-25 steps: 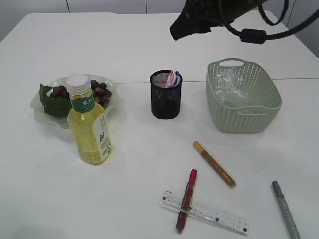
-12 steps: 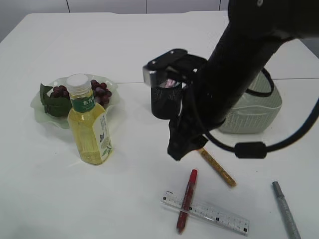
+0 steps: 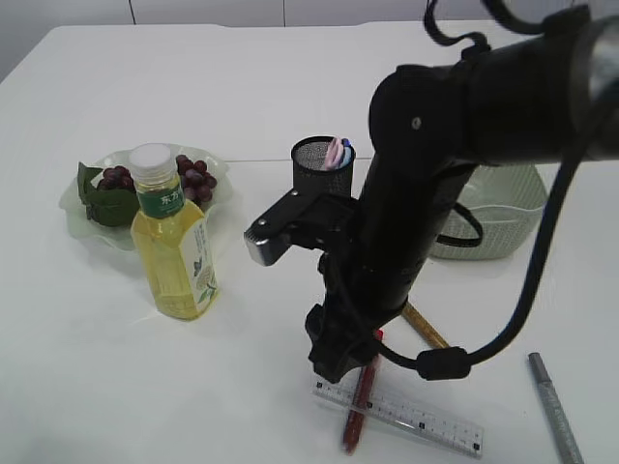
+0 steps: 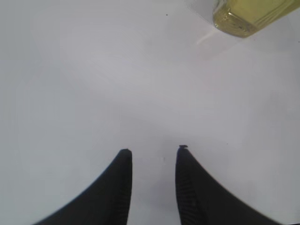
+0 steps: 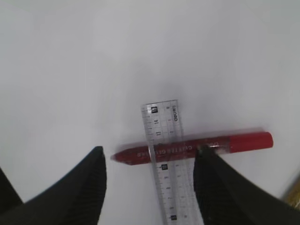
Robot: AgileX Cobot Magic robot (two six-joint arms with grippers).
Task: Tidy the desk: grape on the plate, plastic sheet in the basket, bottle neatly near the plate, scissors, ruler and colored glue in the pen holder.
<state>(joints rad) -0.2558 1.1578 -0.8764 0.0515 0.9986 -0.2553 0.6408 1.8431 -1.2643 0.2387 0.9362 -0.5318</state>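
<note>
My right gripper (image 5: 150, 161) hung low over the table (image 3: 145, 387), in the lower middle of the exterior view. Its two fingers (image 5: 79, 192) stood wide apart and held nothing. In the right wrist view the red glue pen (image 5: 192, 148) lay across the middle of the frame, between my fingertips, and the clear ruler (image 5: 164, 154) ran from the middle down to the bottom edge. The ruler and the pen crossed each other. In the exterior view the red pen (image 3: 355, 416) and the ruler (image 3: 426, 420) were at the bottom, partly hidden behind my right arm (image 3: 426, 193).

My left gripper (image 4: 152, 152) showed only in the left wrist view. Its fingers (image 4: 117, 187) were a little apart, with bare table between them, and gripped nothing. The bottom of the bottle (image 4: 251, 16) was in the upper right corner of that frame.

In the exterior view the bottle (image 3: 172, 237) stood upright at the left, just in front of the plate (image 3: 73, 208), and the grapes (image 3: 193, 177) lay on the plate. The black pen holder (image 3: 309, 159) was at the upper middle with something pink and blue inside. The green basket (image 3: 508, 217) was at the right, mostly behind my arm. A yellow glue pen (image 3: 430, 331) lay near the red one, and a grey pen (image 3: 553, 401) lay at the lower right corner.
</note>
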